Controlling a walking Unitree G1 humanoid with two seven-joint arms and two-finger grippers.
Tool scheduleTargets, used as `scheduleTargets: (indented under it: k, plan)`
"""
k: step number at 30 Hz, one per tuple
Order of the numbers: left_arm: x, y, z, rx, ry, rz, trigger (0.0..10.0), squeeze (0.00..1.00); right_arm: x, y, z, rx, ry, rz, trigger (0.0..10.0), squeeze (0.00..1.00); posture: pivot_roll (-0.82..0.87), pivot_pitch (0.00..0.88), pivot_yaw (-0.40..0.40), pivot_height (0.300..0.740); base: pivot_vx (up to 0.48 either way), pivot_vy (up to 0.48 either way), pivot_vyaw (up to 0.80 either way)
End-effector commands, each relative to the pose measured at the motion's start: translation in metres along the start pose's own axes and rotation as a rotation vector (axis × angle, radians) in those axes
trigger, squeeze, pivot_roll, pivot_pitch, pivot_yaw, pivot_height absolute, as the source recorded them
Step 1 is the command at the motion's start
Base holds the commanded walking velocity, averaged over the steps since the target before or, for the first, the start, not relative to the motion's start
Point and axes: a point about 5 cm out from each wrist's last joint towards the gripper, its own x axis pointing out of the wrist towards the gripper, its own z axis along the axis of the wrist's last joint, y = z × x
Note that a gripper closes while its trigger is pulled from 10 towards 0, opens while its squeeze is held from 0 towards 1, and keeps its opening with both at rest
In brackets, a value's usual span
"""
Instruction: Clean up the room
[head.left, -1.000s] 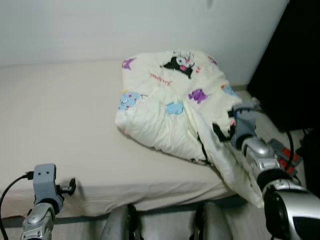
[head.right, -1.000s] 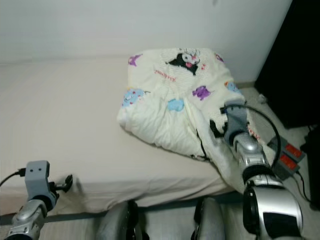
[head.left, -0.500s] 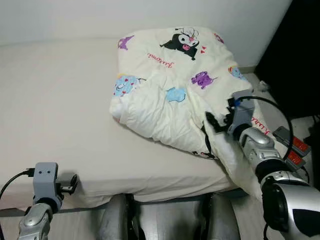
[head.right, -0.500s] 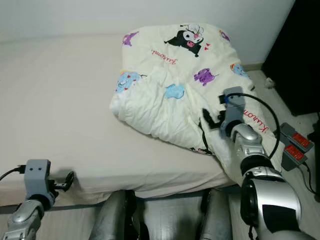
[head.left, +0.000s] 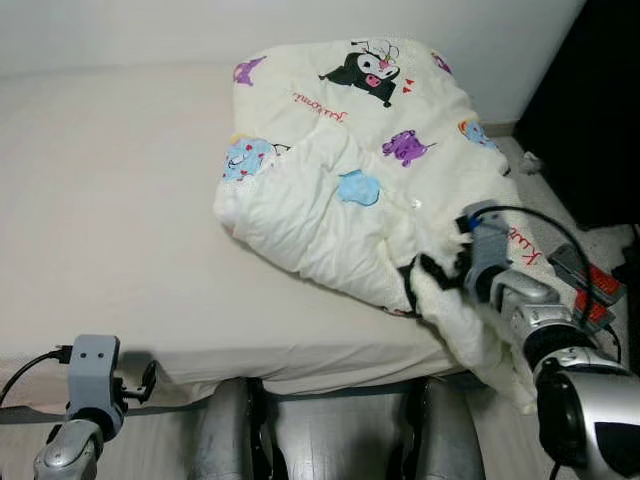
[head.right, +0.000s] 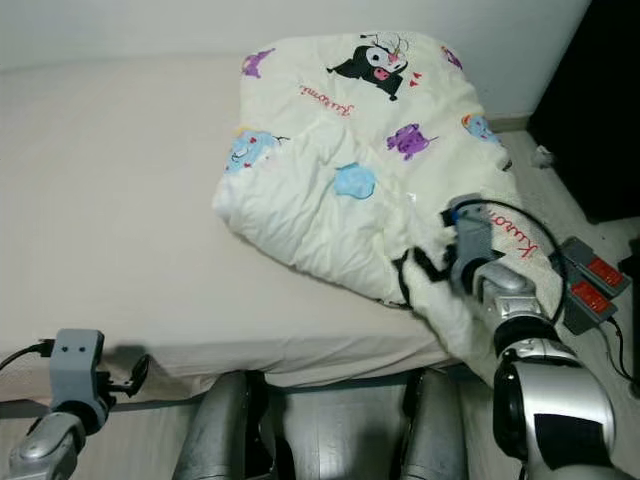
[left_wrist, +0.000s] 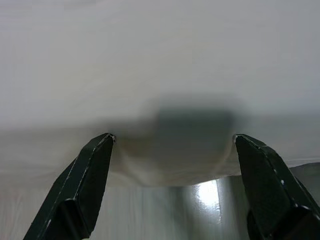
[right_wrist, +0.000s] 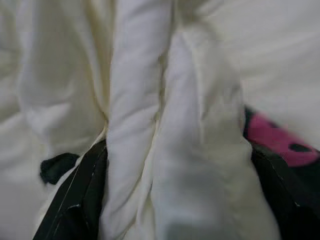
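Left eye view: one cream comforter (head.left: 350, 170), printed with cartoon figures, lies bunched on the robot's right half of the bed (head.left: 110, 200), its near corner spilling off the mattress edge toward the floor. Right gripper (head.left: 432, 278) is at that hanging corner; in the right wrist view thick folds of the fabric sit between its two black fingers (right_wrist: 75, 200), so I read it as spread around a fold; whether it is actually pinching the cloth I cannot tell. Left gripper (left_wrist: 172, 137) is low at the near edge of the mattress, fingers wide apart with nothing between them, facing the side of the sheet. Progress, as a judgement: early. The comforter is neither spread nor folded; it remains a heap, partly off the bed. The bare sheet on the robot's left half looks smooth. Remaining: lift the hanging corner back up, then straighten or fold the heap, likely with both arms. Count: bed, one; comforter, one; grippers, two. On the floor to the robot's right, a grey foot pedal (head.right: 592, 282) with red treads, seemingly two units side by side, and a small pale scrap (head.left: 528, 163) near the wall; what it is I cannot make out.
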Motion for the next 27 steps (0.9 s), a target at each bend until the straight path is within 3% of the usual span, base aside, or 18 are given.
scheduleTargets:
  k: [1,7,10,12,15,17,18,20,21,22,23,24,27]
  plan:
    - [-0.006,-0.002,-0.012,-0.001,0.053,0.0,10.0,0.0,0.0,0.008,-0.019,0.05,0.067,0.079,10.0,0.0,0.18,0.308,0.055,0.535,0.0,0.0,0.0]
    - [-0.005,-0.006,-0.011,0.003,0.063,-0.006,10.0,0.0,-0.003,0.018,-0.026,0.026,0.129,0.273,10.0,0.0,0.17,0.298,0.054,0.535,0.0,0.0,0.0]
    - [-0.004,-0.007,-0.012,0.001,0.068,-0.002,10.0,0.0,-0.006,0.039,-0.037,-0.06,0.197,0.566,10.0,0.0,0.16,0.285,0.045,0.535,0.0,0.0,0.0]
    - [-0.004,-0.007,-0.012,0.001,0.068,-0.002,10.0,0.0,-0.006,0.039,-0.037,-0.06,0.197,0.566,10.0,0.0,0.16,0.285,0.045,0.535,0.0,0.0,0.0]
    - [-0.004,-0.007,-0.013,0.0,0.072,0.002,10.0,0.0,-0.011,0.051,-0.049,-0.111,0.267,0.735,10.0,0.0,0.16,0.283,0.043,0.535,0.0,0.0,0.0]
    - [-0.004,-0.007,-0.013,0.0,0.072,0.002,10.0,0.0,-0.011,0.051,-0.049,-0.111,0.267,0.735,10.0,0.0,0.16,0.283,0.043,0.535,0.0,0.0,0.0]
    - [-0.004,-0.008,-0.013,-0.002,0.074,0.004,10.0,0.0,-0.017,0.055,-0.062,-0.155,0.345,0.809,10.0,0.0,0.16,0.277,0.038,0.535,0.0,0.0,0.0]
    - [-0.004,-0.012,-0.016,-0.009,0.087,0.006,10.0,0.0,-0.04,0.042,-0.108,-0.401,0.686,0.792,10.0,0.0,0.14,0.266,0.031,0.535,0.0,0.0,0.0]
    - [-0.004,-0.012,-0.016,-0.009,0.087,0.006,10.0,0.0,-0.04,0.042,-0.108,-0.401,0.686,0.792,10.0,0.0,0.14,0.266,0.031,0.535,0.0,0.0,0.0]
    - [-0.004,-0.014,-0.018,-0.012,0.095,0.005,10.0,0.0,-0.049,0.033,-0.12,-0.473,0.786,0.756,10.0,0.0,0.14,0.262,0.029,0.535,0.0,0.0,0.0]
    - [-0.004,-0.014,-0.018,-0.012,0.095,0.005,10.0,0.0,-0.049,0.033,-0.12,-0.473,0.786,0.756,10.0,0.0,0.14,0.262,0.029,0.535,0.0,0.0,0.0]
    - [-0.004,-0.017,-0.022,-0.019,0.106,0.002,10.0,0.0,-0.06,0.019,-0.129,-0.528,0.885,0.679,10.0,0.0,0.13,0.256,0.028,0.535,0.0,0.0,0.0]
    - [-0.004,-0.021,-0.023,-0.025,0.113,-0.003,10.0,0.0,-0.068,0.007,-0.131,-0.564,0.941,0.618,10.0,0.0,0.13,0.256,0.028,0.535,0.0,0.0,0.0]
